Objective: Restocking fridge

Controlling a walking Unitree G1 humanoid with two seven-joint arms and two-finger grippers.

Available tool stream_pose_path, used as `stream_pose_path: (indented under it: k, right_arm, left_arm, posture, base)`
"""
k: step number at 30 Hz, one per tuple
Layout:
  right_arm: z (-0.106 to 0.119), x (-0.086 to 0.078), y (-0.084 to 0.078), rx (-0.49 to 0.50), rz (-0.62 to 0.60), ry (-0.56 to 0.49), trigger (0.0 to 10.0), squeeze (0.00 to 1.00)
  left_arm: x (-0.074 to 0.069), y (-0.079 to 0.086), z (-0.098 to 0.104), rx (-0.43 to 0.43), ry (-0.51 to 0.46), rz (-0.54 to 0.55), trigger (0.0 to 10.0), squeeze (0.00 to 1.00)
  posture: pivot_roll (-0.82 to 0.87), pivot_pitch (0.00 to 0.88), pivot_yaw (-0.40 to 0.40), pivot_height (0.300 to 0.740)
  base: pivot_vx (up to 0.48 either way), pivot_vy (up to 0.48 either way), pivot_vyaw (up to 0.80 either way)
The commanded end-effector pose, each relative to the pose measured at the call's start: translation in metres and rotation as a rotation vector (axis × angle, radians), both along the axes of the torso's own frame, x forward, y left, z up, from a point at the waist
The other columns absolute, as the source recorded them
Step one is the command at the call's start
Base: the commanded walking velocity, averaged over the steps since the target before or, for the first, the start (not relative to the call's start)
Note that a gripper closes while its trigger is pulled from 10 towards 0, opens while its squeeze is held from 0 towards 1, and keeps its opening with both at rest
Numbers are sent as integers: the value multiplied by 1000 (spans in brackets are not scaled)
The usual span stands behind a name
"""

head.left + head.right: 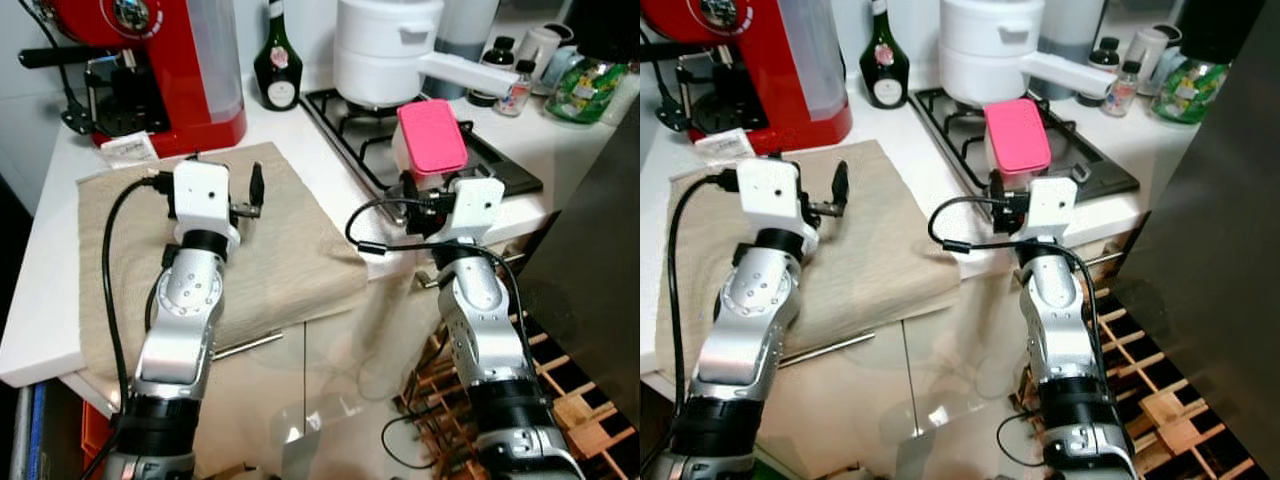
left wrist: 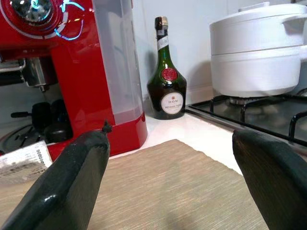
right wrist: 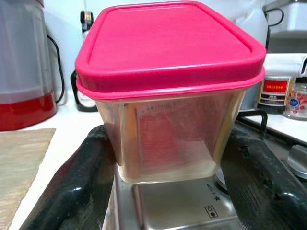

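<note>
Left hand [image 1: 243,196] open and empty, hovering over the cloth [image 1: 285,250] on the worktop [image 1: 45,290], near the red coffee machine [image 1: 170,60]. Further right, right hand [image 3: 168,163] clamping the pink-lidded box [image 3: 168,91], fingers [image 3: 76,187] pressed against both clear walls, low on the tub, at the hob's [image 1: 500,165] front edge. Best kept level and gripped firmly, since the smooth plastic looks likely to slip; probably wise to lift straight up before turning toward the dark fridge door [image 1: 600,250] on the far right.
</note>
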State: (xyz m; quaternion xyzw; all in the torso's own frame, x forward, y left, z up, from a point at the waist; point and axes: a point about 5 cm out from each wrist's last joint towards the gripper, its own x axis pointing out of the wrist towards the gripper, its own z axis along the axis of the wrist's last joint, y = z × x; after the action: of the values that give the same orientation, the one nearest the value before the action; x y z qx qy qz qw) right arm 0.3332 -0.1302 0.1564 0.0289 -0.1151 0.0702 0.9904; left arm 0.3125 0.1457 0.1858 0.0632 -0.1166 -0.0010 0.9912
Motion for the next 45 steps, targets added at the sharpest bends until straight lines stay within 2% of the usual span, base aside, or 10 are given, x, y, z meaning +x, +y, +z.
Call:
stream_pose_path:
  k: [1, 17, 39, 45]
  right_arm:
    - [3, 2, 0, 2, 1, 4, 0, 0]
    - [-3, 3, 1, 17, 11, 74, 0, 0]
    - [-9, 1, -1, -6, 22, 99, 0, 0]
    - [-10, 2, -2, -14, 18, 103, 0, 0]
  left_arm:
    - [3, 1, 3, -23, -6, 9, 10000, 0]
    - [4, -3, 6, -48, -19, -1, 10000, 0]
    - [3, -8, 5, -41, -24, -14, 10000, 0]
    - [0, -9, 4, -64, -25, -42, 10000, 0]
  posture:
    - [1, 0, 10, 740]
    - [12, 0, -1, 740]
    - [4, 0, -3, 740]
    - [3, 0, -6, 740]
  base:
    - [-277, 0, 0]
    - [-334, 0, 0]
    - [-412, 0, 0]
    - [0, 0, 0]
